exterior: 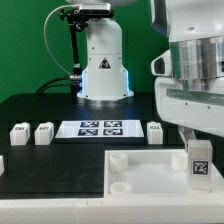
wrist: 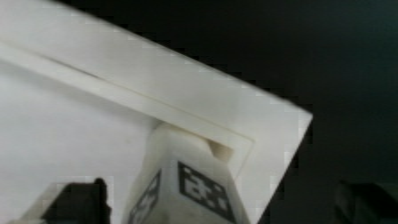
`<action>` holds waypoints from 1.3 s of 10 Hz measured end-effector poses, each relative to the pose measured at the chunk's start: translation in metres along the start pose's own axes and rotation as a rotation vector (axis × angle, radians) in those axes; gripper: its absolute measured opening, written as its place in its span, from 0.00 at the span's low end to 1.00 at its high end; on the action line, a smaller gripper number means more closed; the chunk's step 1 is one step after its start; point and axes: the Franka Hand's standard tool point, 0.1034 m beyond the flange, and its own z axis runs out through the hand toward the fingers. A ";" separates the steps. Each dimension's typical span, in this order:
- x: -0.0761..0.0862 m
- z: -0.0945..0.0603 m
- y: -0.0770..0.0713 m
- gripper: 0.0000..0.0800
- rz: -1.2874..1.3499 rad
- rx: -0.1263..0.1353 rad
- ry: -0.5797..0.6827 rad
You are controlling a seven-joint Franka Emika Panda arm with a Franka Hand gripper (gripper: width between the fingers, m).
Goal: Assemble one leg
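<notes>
One leg (exterior: 200, 161), a small white block with a black-and-white marker, stands upright at the near corner of the large white tray-like piece (exterior: 140, 166) on the exterior view's right. My gripper (exterior: 196, 140) hangs straight above it. In the wrist view the leg (wrist: 189, 182) rises from the tray's corner (wrist: 235, 140), with the dark fingers (wrist: 80, 203) on either side of it. A gap shows between the leg and each finger, so the jaws stand open around it. Three more legs lie on the table: two (exterior: 19, 133), (exterior: 43, 132) on the left and one (exterior: 155, 131) further right.
The marker board (exterior: 100, 128) lies between the loose legs, in front of the robot's base (exterior: 104, 62). The black table carries another white part at the far left edge (exterior: 2, 164).
</notes>
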 end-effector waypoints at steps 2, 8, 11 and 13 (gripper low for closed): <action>0.002 0.000 0.001 0.81 -0.253 -0.004 0.006; 0.019 -0.001 0.006 0.59 -0.896 -0.053 0.049; 0.018 0.000 0.006 0.36 -0.693 -0.045 0.049; 0.020 0.002 0.005 0.37 -0.387 -0.050 0.051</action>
